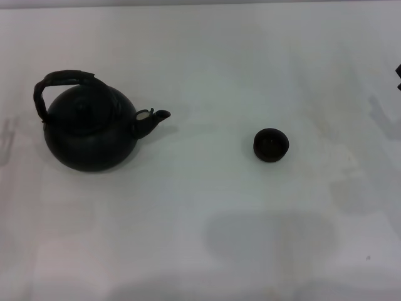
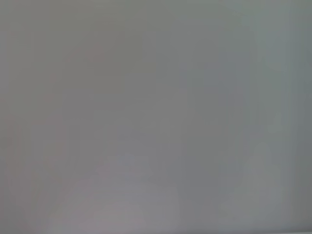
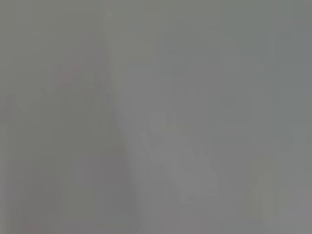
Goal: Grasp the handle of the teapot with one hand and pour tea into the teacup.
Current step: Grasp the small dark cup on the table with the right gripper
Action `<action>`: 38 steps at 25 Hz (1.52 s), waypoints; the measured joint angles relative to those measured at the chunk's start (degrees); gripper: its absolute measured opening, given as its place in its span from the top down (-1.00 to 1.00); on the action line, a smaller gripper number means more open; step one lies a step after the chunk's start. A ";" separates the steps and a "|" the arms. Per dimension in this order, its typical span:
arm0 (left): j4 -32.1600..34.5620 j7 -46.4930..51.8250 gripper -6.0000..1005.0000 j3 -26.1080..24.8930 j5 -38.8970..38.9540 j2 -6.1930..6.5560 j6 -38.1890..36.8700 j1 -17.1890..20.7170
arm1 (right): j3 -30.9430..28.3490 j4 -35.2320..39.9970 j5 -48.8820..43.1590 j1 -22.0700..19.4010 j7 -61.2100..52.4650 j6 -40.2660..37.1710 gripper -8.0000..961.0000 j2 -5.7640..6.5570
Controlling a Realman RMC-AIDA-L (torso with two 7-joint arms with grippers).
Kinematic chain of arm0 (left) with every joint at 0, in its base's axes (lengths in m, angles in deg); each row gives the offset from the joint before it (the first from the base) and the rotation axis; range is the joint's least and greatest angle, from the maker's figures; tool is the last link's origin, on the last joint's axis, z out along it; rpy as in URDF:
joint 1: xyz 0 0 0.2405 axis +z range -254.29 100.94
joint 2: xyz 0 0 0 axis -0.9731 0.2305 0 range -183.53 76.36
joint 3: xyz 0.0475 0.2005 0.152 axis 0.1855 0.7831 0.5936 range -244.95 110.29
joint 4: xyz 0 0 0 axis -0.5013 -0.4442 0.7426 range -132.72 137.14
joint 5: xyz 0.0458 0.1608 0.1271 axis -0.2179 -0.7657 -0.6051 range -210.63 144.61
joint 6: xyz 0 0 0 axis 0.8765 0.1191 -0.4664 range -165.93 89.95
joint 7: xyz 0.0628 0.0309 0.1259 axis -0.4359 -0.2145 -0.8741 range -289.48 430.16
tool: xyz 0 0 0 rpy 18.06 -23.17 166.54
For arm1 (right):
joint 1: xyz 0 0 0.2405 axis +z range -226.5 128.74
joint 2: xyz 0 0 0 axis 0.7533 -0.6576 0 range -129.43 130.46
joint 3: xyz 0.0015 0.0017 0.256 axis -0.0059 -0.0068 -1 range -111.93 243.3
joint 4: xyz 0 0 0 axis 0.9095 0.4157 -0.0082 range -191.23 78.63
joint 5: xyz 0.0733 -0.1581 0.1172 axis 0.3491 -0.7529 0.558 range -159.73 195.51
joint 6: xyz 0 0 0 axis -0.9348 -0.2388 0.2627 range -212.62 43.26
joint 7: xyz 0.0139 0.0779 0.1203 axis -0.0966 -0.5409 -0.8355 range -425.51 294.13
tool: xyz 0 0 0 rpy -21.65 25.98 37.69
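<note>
You have the white table [image 1: 207, 251], and on it the teapot [image 1: 91, 135] as your landmark, standing upright on the robot's left side. Its spout points toward the teacup [image 1: 270, 144], which sits well apart to the teapot's right. The handle [image 1: 59, 80] arches over the lid, leaning toward the side away from the spout. The right gripper stands open; the left one does not show, so you cannot tell how its jaws stand. Judging by position, the left arm is likely nearer the handle.

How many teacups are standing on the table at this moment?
1. The single teacup stands on the white table, to the robot's right of the teapot and apart from it; the spout points toward it. Both wrist views show only blank surface, so nothing more is visible.
</note>
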 joint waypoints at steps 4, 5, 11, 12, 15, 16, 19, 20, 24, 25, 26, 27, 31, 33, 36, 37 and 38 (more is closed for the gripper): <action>0.00 -0.06 -0.42 -0.39 0.42 -0.05 0.00 -0.12 | 1.41 0.70 -0.10 0.06 -0.77 -0.17 -0.78 0.11; 0.00 -0.07 -0.42 -0.47 0.55 -0.04 0.01 -0.14 | 1.84 0.87 -0.18 0.07 -0.79 -0.55 -0.78 0.12; -0.05 0.70 -0.42 -0.62 4.20 -0.12 0.01 0.01 | 3.56 1.74 -1.24 1.73 -2.63 -3.13 -0.78 0.15; -0.18 1.00 -0.42 -0.62 5.20 -0.14 0.01 -0.01 | 3.95 2.06 -1.53 2.08 -3.07 -3.28 -0.78 0.17; -0.23 1.50 -0.42 -0.62 6.07 -0.16 0.01 -0.08 | 4.73 3.27 -2.31 2.52 -3.95 -4.08 -0.78 0.19; -0.24 1.56 -0.42 -0.61 6.09 -0.17 0.01 -0.11 | 4.88 3.52 -2.52 2.56 -4.13 -4.29 -0.79 0.21; -0.26 2.53 -0.42 -0.64 6.53 -0.16 0.01 -0.06 | 5.99 4.37 -2.97 2.61 -4.54 -4.53 -0.79 0.28; -0.27 3.14 -0.42 -0.65 6.82 -0.15 0.01 0.00 | 6.76 5.14 -3.03 2.65 -4.90 -4.55 -0.79 0.32; -0.40 5.27 -0.42 -0.69 8.32 -0.08 0.61 -0.02 | 12.27 9.55 -4.07 2.70 -8.15 -5.75 -0.78 0.59; -0.41 5.45 -0.42 -0.69 8.52 -0.07 0.96 -0.10 | 13.80 10.89 -4.99 2.69 -9.52 -6.03 -0.78 0.74; -0.41 5.52 -0.42 -0.69 8.63 -0.05 1.21 -0.13 | 15.38 12.61 -6.54 2.62 -11.17 -6.16 -0.78 0.94; -0.40 5.50 -0.42 -0.69 8.63 -0.03 1.29 -0.15 | 17.33 15.64 -10.15 2.43 -13.98 -6.24 -0.78 1.25; -0.47 5.44 -0.42 -0.69 8.66 0.10 1.35 -0.29 | 17.74 18.73 -15.97 2.38 -17.08 -6.08 -0.78 1.37; -0.48 5.47 -0.42 -0.69 8.67 0.10 1.37 -0.30 | 17.76 21.40 -20.74 2.37 -20.07 -5.90 -0.78 1.39; -0.56 5.49 -0.42 -0.69 8.69 0.06 1.39 -0.31 | 17.79 24.26 -25.77 2.49 -23.94 -5.48 -0.78 1.36; -0.64 5.50 -0.42 -0.68 8.70 0.05 1.40 -0.29 | 17.79 25.01 -27.00 2.57 -24.68 -5.17 -0.78 1.25; -0.64 5.50 -0.42 -0.68 8.70 0.05 1.40 -0.29 | 17.80 25.62 -28.01 2.62 -25.05 -4.85 -0.78 1.09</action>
